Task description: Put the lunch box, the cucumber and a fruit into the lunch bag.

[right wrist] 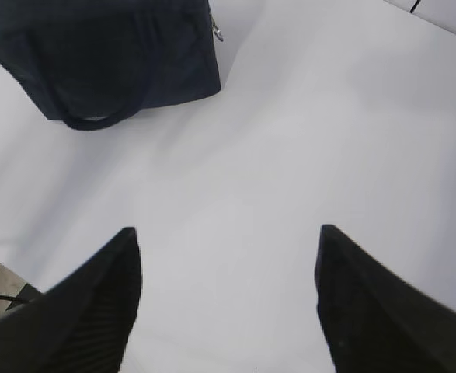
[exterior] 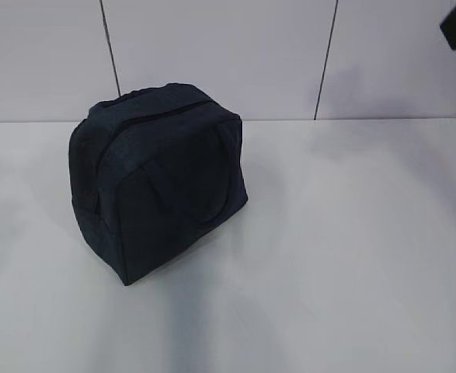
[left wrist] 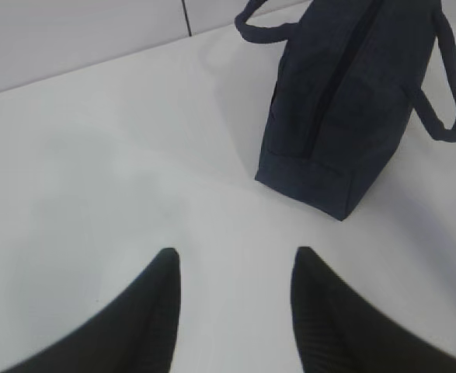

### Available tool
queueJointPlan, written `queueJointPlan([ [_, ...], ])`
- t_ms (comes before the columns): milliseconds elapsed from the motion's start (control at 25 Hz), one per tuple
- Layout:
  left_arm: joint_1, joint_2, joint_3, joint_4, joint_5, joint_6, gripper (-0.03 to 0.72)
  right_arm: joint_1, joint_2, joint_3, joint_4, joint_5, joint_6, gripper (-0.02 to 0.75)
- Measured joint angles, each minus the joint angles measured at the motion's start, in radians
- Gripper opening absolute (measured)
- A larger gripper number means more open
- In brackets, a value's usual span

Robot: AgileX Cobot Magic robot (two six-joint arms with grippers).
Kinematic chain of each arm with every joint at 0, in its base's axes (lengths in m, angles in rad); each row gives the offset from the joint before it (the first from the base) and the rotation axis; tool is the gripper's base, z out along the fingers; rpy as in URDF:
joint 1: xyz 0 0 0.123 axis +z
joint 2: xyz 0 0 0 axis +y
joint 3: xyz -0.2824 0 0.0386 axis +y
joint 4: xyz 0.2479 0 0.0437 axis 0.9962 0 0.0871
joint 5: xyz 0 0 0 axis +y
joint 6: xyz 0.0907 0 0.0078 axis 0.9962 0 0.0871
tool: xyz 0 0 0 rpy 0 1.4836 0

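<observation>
While both grippers (left wrist: 235,268) (right wrist: 228,245) hover spread, lunch bag (exterior: 161,179) stands well apart.

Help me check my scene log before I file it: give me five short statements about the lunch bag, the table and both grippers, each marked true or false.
1. The lunch bag stands on the white table. True.
2. The bag's top zipper is wide open. False: it looks closed.
3. The left gripper is open and holds nothing. True.
4. The right gripper clamps a bag handle. False: its fingers are spread over bare table, apart from the bag.
5. A cucumber lies beside the bag. False: no view shows one.
</observation>
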Motion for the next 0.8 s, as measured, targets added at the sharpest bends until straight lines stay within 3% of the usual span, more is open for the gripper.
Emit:
queueJointPlan([
  [440, 0.0, -0.3, 0.129, 0.057, 0.069, -0.162, 0.34, 0.0, -0.447, 0.307, -0.111, -0.008, 0.072, 0.507],
  [800, 0.0, -0.455, 0.177, 0.124, 0.121, -0.18, 0.34, 0.0, -0.744, 0.543, -0.119, -0.06, 0.122, 0.507],
])
